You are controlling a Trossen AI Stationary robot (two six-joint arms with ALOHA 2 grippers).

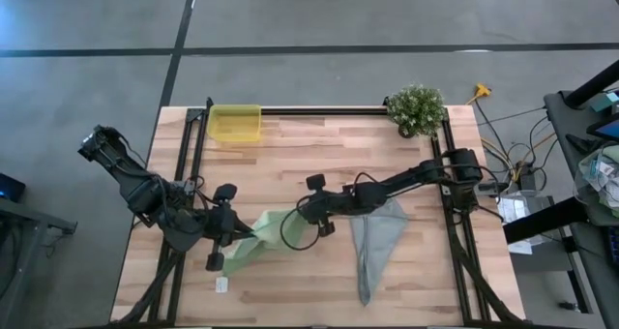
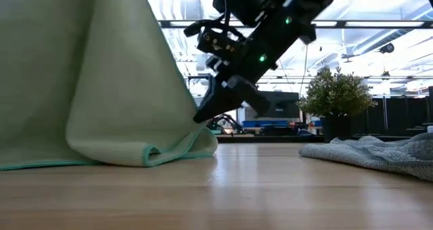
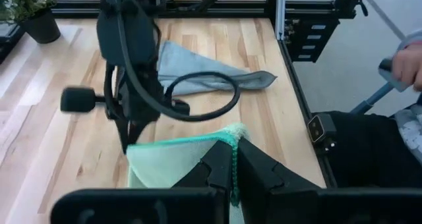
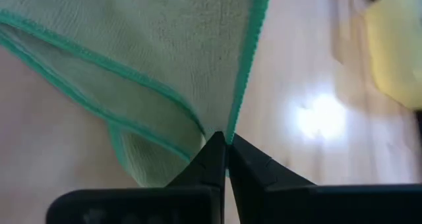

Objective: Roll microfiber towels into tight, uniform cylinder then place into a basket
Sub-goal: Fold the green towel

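Towel (image 1: 259, 240), soft light green with teal hem, hangs over mid-tabletop (image 1: 319, 155), corners pinched by left pincer (image 1: 235, 234) and right pincer (image 1: 303, 211). Grey-blue cloth (image 1: 375, 240) lies crumpled beside; yellow basket (image 1: 235, 123) far corner.

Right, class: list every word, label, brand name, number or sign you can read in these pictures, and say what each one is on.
None can be read.
White tag by the light green towel: too small to tell if it carries print.
Screens behind the potted plant: blurred, nothing legible.
Yellow basket, grey-blue towel: no lettering visible.
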